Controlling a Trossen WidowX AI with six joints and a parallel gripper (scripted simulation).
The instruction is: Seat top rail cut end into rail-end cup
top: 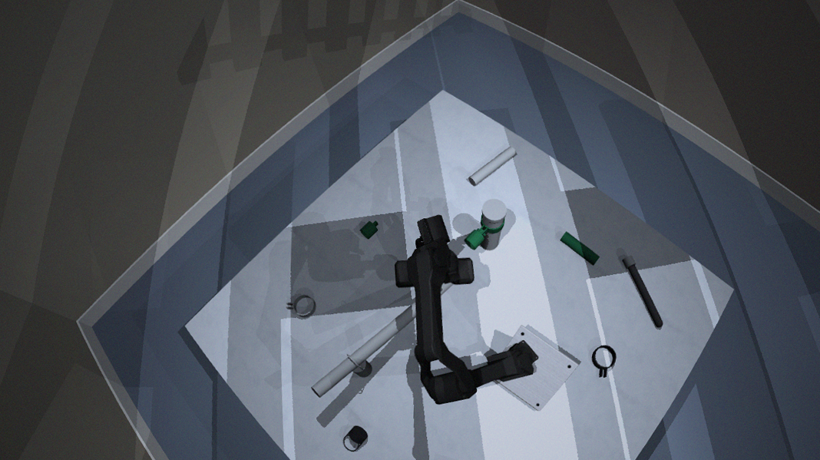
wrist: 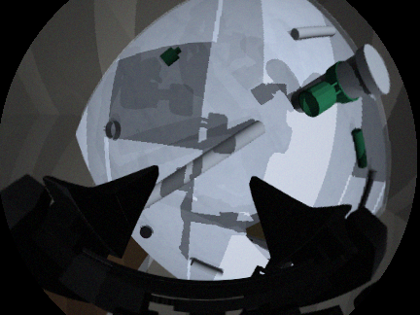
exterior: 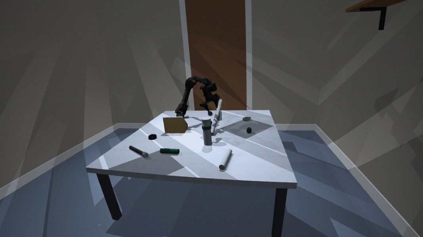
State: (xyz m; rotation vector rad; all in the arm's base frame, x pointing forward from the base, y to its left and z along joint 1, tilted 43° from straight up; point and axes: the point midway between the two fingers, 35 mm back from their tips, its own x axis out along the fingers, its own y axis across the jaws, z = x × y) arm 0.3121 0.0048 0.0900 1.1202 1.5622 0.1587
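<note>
My gripper (top: 433, 272) (exterior: 213, 108) (wrist: 205, 176) is open and empty, above the rail, with its fingers clear of it. The light grey rail (top: 380, 342) (exterior: 217, 114) (wrist: 245, 134) slopes through the loop cap (top: 359, 366). Its cut end is low near the table, outside the cup and apart from it; the gripper hides part of the rail in the top view. The big post (top: 490, 240) (exterior: 207, 137) stands upright. Its green brace band (top: 498, 228) (exterior: 206, 127) (wrist: 336, 74) is high, near the white post cap (top: 493, 209) (wrist: 378, 70). The green rail-end cup (top: 476, 238) (wrist: 321, 98) hangs from the band, its mouth empty.
A light pipe (top: 493, 166) (exterior: 225, 159) (wrist: 316, 32), green tube (top: 579, 248) (exterior: 169, 151) (wrist: 360, 148) and dark rod (top: 645, 296) (exterior: 136, 150) lie beyond the post. A small green piece (top: 368, 229) (exterior: 248, 130) (wrist: 169, 56) lies left in the top view. A plate (top: 548, 383) is beneath the arm base.
</note>
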